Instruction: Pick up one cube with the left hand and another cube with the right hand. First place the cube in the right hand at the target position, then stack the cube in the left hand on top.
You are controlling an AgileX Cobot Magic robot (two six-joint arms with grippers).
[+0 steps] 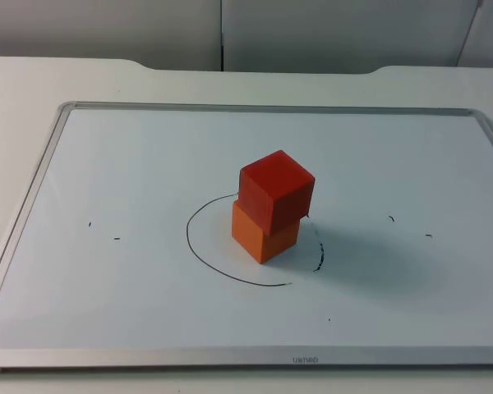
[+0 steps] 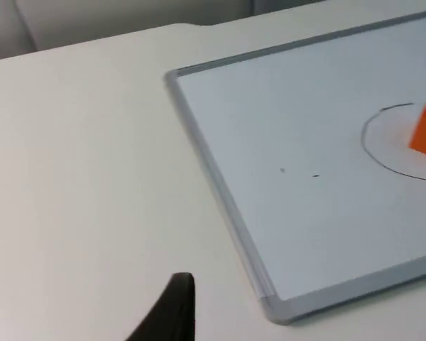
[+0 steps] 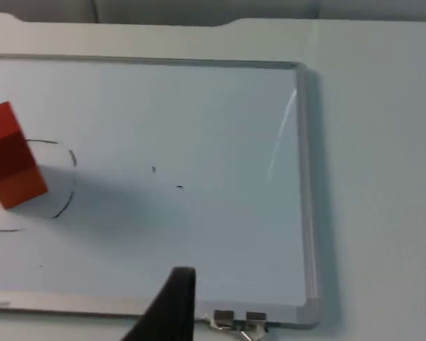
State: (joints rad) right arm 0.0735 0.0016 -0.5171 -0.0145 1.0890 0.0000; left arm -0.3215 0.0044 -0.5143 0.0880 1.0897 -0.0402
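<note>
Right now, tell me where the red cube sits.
In the top view the red cube rests on the orange cube, slightly turned, inside the hand-drawn circle near the middle of the whiteboard.

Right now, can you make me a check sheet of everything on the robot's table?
Surface: white table top bearing a metal-framed whiteboard.
Job's things: red cube stacked on an orange cube, inside a hand-drawn black circle.
Clutter: small pen marks on the board.
Grippers: left gripper's black fingertip over the table beside the board; right gripper's black fingertip over the board's edge; both away from the cubes.
Cables: nothing seen.
Surroundings: grey partition wall.
</note>
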